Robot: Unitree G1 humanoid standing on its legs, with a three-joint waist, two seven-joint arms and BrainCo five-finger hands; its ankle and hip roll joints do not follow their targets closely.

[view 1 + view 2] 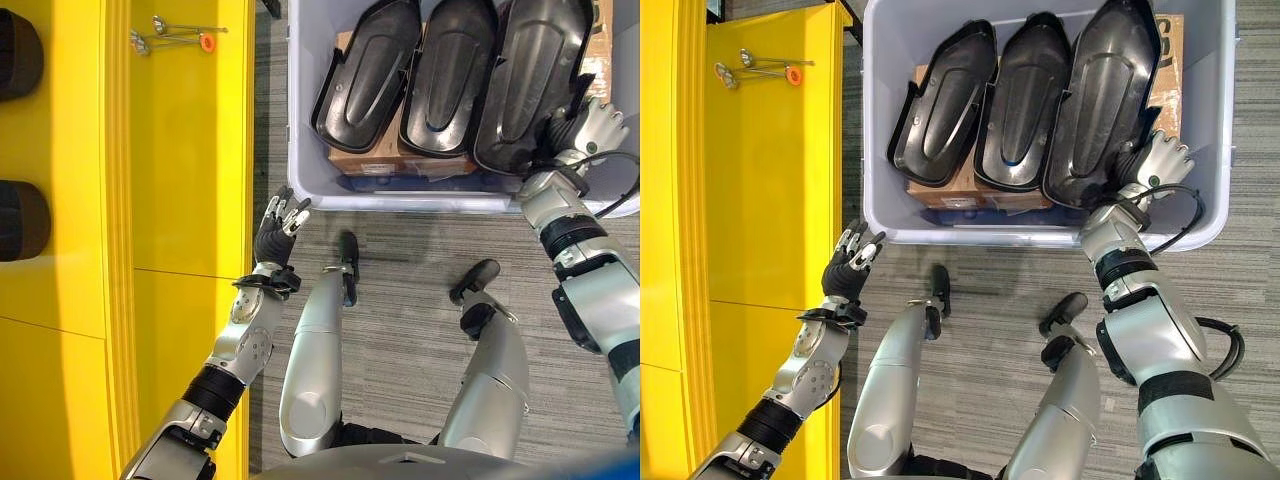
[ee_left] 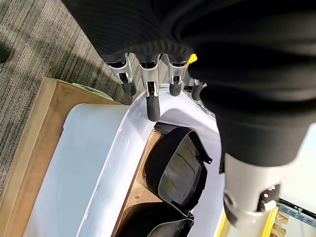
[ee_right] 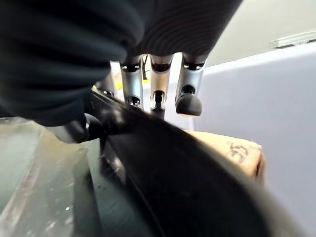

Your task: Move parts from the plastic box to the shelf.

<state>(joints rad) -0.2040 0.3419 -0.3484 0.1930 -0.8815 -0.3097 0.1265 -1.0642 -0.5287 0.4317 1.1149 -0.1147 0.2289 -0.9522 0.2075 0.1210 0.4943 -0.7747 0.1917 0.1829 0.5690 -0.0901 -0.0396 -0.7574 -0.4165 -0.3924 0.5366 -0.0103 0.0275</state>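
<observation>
Grey striped carpet (image 1: 400,250) covers the floor, with a bright yellow shelf (image 1: 190,150) along the robot's left side. A big pale plastic box (image 1: 880,130) sits in front. Three black curved plastic shell parts lean side by side inside it, on top of a brown cardboard piece (image 1: 940,188). The right hand (image 1: 1160,155) reaches into the box's right corner, and its fingers and thumb pinch the rim of the biggest black part (image 1: 1110,100). The left hand (image 1: 280,225) hangs in the air just outside the box's near left corner, fingers fully spread, holding nothing. Two dark rounded things (image 1: 20,55) lie at the shelf's far left edge; they may be parts moved already. Three parts are left to move.
</observation>
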